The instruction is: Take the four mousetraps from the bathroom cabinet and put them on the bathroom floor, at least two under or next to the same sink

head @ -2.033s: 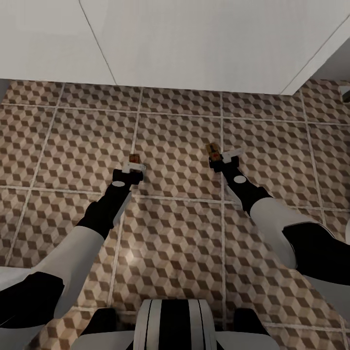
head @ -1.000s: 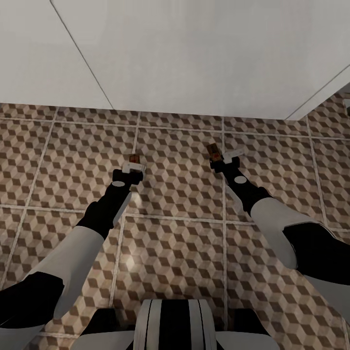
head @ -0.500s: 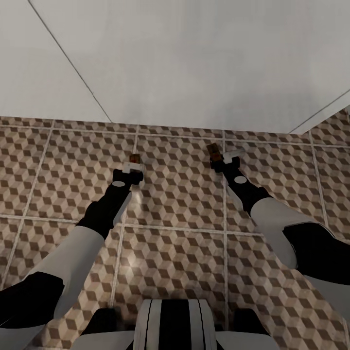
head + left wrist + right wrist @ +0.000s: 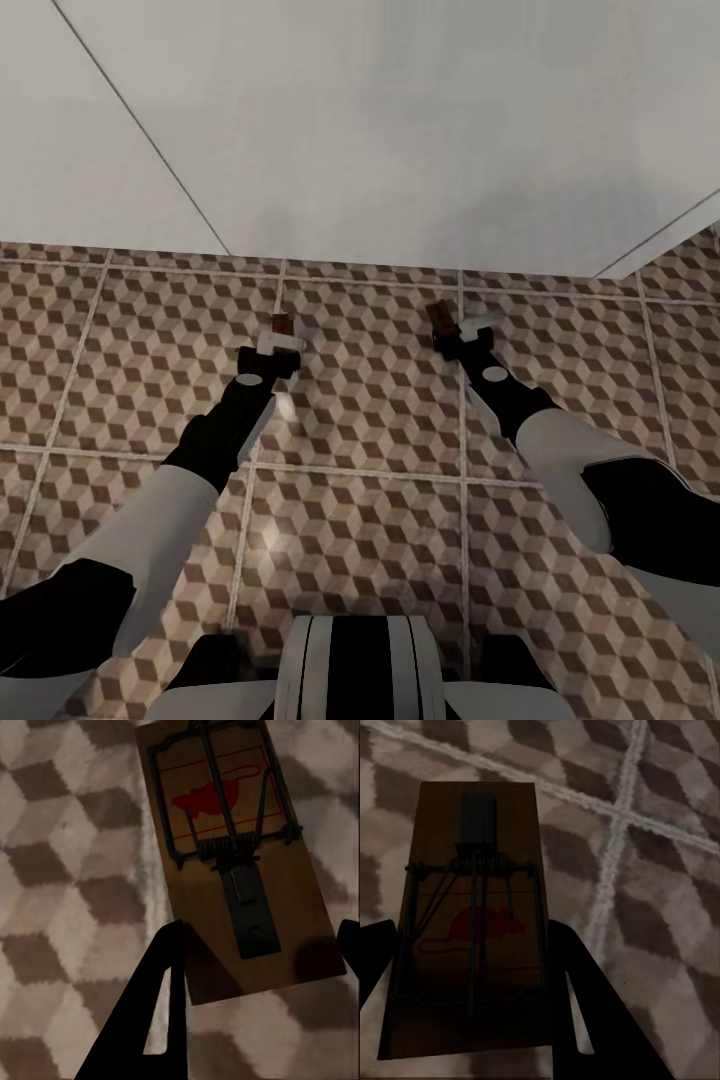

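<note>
Brown, beige and white cube-patterned tiles make up the bathroom floor, crossed by pale grout lines, and from the head view it runs up to a broad plain white surface that spans the far side, with two thin dark seams slanting across it. Both arms reach forward and down over the tiles. The left gripper has a small tan mousetrap sticking out beyond its fingertips; the right gripper likewise carries a second mousetrap, tilted a little toward the left arm. The robot's white and black trunk sits at the near edge.

From the left wrist view, the left-hand mousetrap is a tan wooden board with a black wire spring and a red mouse-shaped mark. The near end of the board sits between the two dark fingers, which are closed against its edges. Blurred cube tiles lie beneath it, and I cannot tell whether the board touches them.

From the right wrist view, the right-hand mousetrap appears darker, in shadow, with the same red mouse and black wire. The dark fingers press on either side of the board, clamping it. A crossing of grout lines shows on the floor beyond it
</note>
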You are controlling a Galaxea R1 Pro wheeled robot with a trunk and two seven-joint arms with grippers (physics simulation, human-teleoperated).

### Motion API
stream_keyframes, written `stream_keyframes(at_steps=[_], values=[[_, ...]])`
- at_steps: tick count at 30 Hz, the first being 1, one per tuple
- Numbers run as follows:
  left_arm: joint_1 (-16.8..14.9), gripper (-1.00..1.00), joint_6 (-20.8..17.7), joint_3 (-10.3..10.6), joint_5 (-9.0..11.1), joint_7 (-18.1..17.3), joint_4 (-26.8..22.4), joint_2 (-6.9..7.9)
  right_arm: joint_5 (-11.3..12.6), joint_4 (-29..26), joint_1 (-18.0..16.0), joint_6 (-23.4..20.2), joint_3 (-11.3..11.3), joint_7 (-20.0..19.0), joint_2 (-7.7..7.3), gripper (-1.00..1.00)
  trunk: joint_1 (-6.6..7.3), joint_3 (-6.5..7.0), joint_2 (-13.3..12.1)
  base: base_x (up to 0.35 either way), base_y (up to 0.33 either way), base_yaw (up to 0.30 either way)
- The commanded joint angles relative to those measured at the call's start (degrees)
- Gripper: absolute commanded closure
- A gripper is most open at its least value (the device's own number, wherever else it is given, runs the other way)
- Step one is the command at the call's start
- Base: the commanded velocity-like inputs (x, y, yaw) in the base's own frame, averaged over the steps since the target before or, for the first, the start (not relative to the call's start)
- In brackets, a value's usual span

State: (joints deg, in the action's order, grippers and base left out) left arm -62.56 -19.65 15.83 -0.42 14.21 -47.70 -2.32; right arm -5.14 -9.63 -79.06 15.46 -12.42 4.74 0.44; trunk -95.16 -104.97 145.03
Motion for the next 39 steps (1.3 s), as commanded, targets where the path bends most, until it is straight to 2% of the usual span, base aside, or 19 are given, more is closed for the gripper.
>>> stream_keyframes(at_steps=[1, 5, 16, 24, 29, 39], values=[[0.0, 1.00, 0.7, 0.3, -0.1, 0.4, 0.1, -0.08, -0.4, 0.2, 0.0, 0.1, -0.2, 0.4, 0.00, 1.00, 0.01, -0.03, 0.0, 0.000, 0.000, 0.000], [-0.1, 1.00, 2.5, 0.4, -0.1, 0.4, 0.6, -0.97, -0.4, 0.3, 0.1, 0.9, -0.2, 0.3, -0.08, 1.00, 0.01, -0.03, 0.0, 0.000, 0.000, 0.000], [-0.2, 1.00, 2.9, 0.3, -0.3, 0.4, 1.2, -1.73, -0.5, 0.5, 0.2, 3.4, -0.1, 0.2, -0.94, 1.00, 0.01, -0.03, 0.0, 0.000, 0.000, 0.000], [-0.2, 1.00, 3.8, 0.5, -0.4, 0.4, 1.9, -1.58, -0.5, 0.5, 0.2, 3.6, -0.1, 0.2, -1.14, 1.00, 0.01, -0.03, 0.0, 0.000, 0.000, 0.000], [-0.2, 1.00, 5.3, 0.4, -0.3, 0.4, 2.4, -1.67, -0.4, 0.7, 0.2, 6.2, -0.1, 0.4, -1.27, 1.00, 0.01, -0.03, 0.0, 0.000, 0.000, 0.000], [-0.2, 1.00, 5.5, 0.4, -0.6, 0.4, 2.6, -1.65, -0.4, 2.5, 0.2, 7.1, -0.2, 0.4, -1.41, 1.00, 0.01, -0.03, 0.0, 0.051, 0.000, 0.000]])
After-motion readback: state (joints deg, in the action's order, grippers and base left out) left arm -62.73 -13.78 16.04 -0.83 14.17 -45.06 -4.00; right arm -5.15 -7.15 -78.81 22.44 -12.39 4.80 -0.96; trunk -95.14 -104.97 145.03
